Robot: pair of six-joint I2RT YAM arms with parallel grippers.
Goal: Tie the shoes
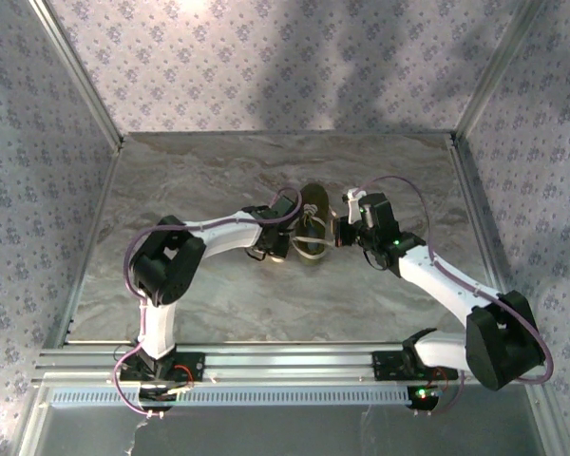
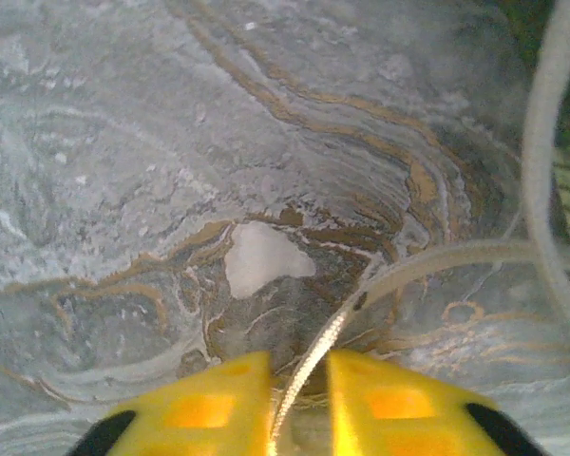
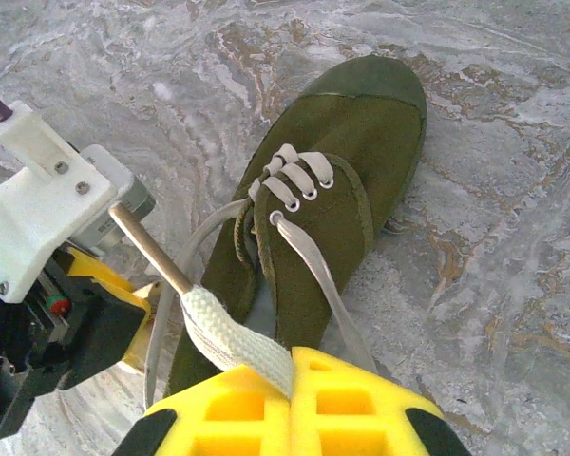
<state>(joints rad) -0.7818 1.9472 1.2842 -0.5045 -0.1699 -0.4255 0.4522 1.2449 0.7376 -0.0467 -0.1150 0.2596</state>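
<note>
The right gripper (image 3: pixel 293 366) is clamping the wide lace (image 3: pixel 223 332) flat between the tips of its yellow fingers. I judge it is gripping there so the loose end cannot slide out while it is being worked. From that pinch the lace is bending away to the gripper's left and ending in a stiff brown tip. Just ahead of the fingers, the shoe (image 3: pixel 351 171) is lying sole-down with its toe pointing away from the gripper. This is putting the eyelets and the open throat in plain reach.

Close on this gripper's left, the left gripper (image 2: pixel 299 380) is hanging low over the table (image 2: pixel 123 142). Its fingers are standing close together with the other lace (image 2: pixel 427 261) threaded between them. A slim gap is showing beside the strand, so I cannot tell whether it is truly pinched or only bracketed. From those fingers the strand is running forward and to the gripper's right, toward the shoe at that side.

My reading is that each gripper is taking one lace on its own side of the shoe, so the two strands can be drawn apart and crossed. The knot itself is not yet formed.
</note>
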